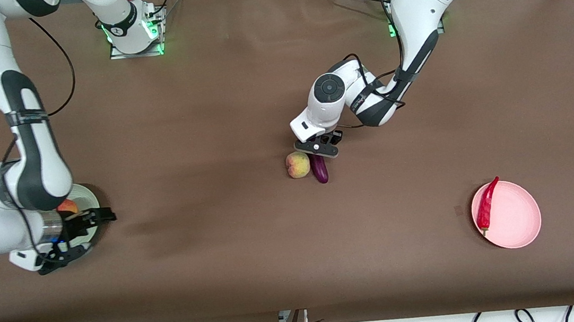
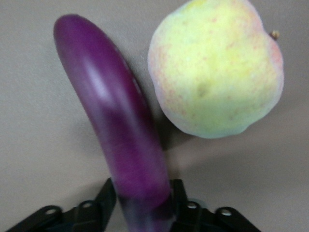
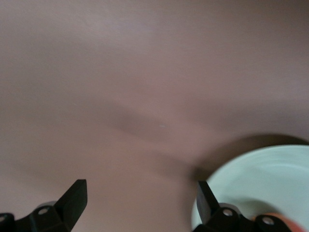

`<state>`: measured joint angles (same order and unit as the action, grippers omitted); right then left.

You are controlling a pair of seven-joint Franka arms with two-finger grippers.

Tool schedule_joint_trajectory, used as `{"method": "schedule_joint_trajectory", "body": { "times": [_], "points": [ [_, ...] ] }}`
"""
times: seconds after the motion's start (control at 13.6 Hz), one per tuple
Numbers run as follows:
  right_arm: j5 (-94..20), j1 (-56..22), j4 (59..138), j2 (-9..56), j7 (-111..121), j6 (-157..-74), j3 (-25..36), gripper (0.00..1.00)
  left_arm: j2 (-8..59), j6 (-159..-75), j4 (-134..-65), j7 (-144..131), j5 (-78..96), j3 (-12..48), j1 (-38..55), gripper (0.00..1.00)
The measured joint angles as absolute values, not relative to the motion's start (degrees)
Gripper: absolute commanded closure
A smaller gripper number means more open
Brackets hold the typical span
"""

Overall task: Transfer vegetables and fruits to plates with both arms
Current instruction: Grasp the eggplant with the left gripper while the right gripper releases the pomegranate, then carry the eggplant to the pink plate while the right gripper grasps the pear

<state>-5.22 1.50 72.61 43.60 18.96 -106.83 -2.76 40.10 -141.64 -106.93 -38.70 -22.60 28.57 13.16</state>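
The purple eggplant [image 1: 319,169] [image 2: 116,125] lies mid-table with the pale peach [image 1: 297,164] [image 2: 217,67] right beside it, toward the right arm's end. My left gripper [image 1: 318,149] [image 2: 142,188] is down over the eggplant's end, and its black fingers [image 2: 108,191] are closing in from both sides of it. The red chili [image 1: 486,205] lies on the pink plate [image 1: 517,217]. The red fruit [image 1: 68,207] sits on the green plate [image 1: 86,201] [image 3: 260,179], partly hidden by the right arm. My right gripper [image 1: 89,232] [image 3: 142,191] hangs open and empty over that plate's edge.
Brown cloth covers the table. The arm bases [image 1: 135,33] stand along the edge farthest from the front camera. Cables hang below the table's near edge [image 1: 293,320].
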Motion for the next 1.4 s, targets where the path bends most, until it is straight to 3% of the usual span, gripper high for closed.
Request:
{"method": "schedule_joint_trajectory", "body": {
  "times": [0.22,0.52,0.81,1.11,1.4],
  "points": [
    [-5.96,-2.15,72.61,43.34,8.77,-106.44,-4.35,0.0,37.62,-135.5,-105.47,-38.7,-22.64,28.53,11.05,0.94],
    [-6.11,-4.89,72.6,43.06,-8.07,-106.89,-10.77,0.0,30.86,-122.97,-102.66,-36.84,-22.68,28.51,4.57,0.95],
    [-5.81,-17.01,72.8,43.57,-28.63,-116.48,-11.19,0.0,28.38,-111.41,-96.84,-19.55,-22.76,28.26,-4.7,0.94],
    [-2.67,-26.53,73.18,46.32,-41.87,-126.4,-10.92,0.0,28.42,-108.61,-90.95,5.37,-22.91,27.46,-15.43,0.94],
    [2.1,-32.84,73.39,49.61,-51.17,-133.44,-9.6,0.0,32.16,-109.61,-87.54,23.58,-28.76,22.29,-19.91,0.92]
  ]
}}
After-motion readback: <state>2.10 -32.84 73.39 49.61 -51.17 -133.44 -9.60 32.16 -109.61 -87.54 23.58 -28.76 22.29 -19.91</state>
